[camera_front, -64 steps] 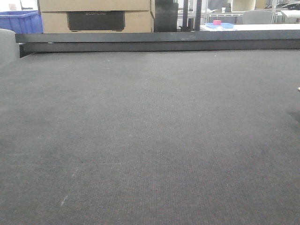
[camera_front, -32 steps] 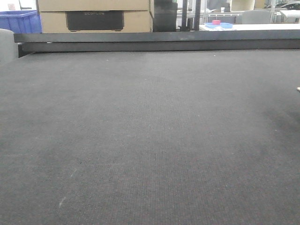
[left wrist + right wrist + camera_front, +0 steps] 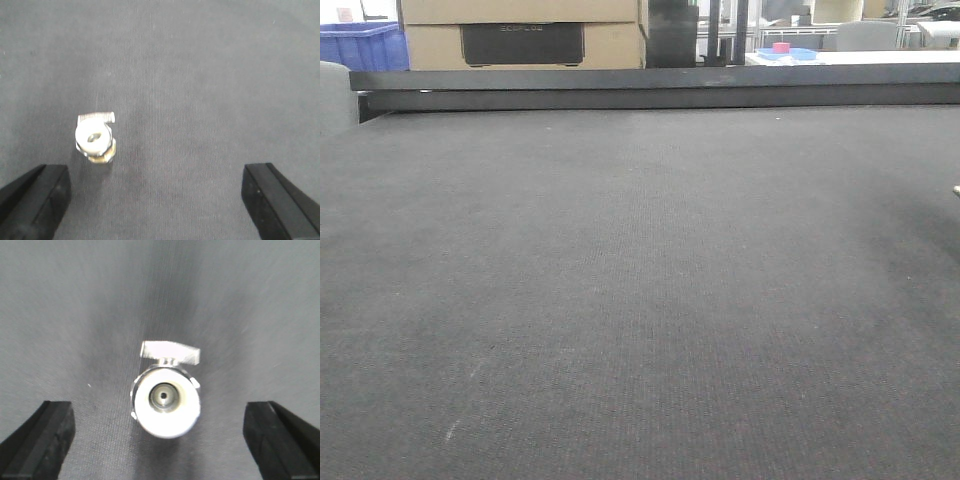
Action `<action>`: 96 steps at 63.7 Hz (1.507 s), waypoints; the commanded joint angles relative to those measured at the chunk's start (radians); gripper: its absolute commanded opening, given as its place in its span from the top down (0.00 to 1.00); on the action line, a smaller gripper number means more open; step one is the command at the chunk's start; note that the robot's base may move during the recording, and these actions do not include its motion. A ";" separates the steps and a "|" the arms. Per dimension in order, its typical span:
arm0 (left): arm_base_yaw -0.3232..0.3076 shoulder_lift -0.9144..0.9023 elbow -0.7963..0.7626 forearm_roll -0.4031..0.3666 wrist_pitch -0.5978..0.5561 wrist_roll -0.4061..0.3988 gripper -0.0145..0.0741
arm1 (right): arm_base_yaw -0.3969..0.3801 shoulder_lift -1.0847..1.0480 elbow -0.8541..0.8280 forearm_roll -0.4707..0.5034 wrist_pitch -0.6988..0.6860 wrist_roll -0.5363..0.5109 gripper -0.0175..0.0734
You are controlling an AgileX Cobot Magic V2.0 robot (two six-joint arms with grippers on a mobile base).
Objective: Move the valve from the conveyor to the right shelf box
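The conveyor [image 3: 640, 290] is a wide dark grey woven belt with a black rail [image 3: 650, 88] along its far edge. A silver valve [image 3: 166, 399] with a flat lever handle and a white-rimmed port lies on the belt in the right wrist view. It sits between the wide-apart black fingers of my right gripper [image 3: 157, 437], touching neither. In the left wrist view a valve [image 3: 95, 139] with a brass end lies ahead and to the left of my left gripper [image 3: 155, 200], which is open and empty. The right shelf box is out of view.
Behind the rail stand cardboard boxes [image 3: 520, 30], a blue crate [image 3: 360, 45] and a white table with a pink item [image 3: 781, 47]. A small pale speck [image 3: 957, 188] shows at the belt's right edge in the front view.
The front view shifted slightly a second ago, so the far rail and boxes sit a few pixels further left; since half a second ago nothing has visibly moved.
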 commanded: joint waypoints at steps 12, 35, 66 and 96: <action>-0.006 -0.002 -0.010 -0.006 0.010 -0.005 0.16 | -0.001 0.163 -0.012 -0.039 -0.040 0.023 0.18; -0.006 0.000 -0.010 -0.006 0.036 -0.003 0.16 | -0.003 0.242 -0.010 -0.091 -0.056 0.023 0.36; 0.099 0.258 -0.234 0.005 0.254 0.166 0.16 | -0.003 0.108 0.050 -0.020 -0.124 0.023 0.98; 0.210 0.590 -0.274 -0.071 0.139 0.315 0.16 | 0.001 -0.210 0.184 0.044 -0.150 0.023 0.98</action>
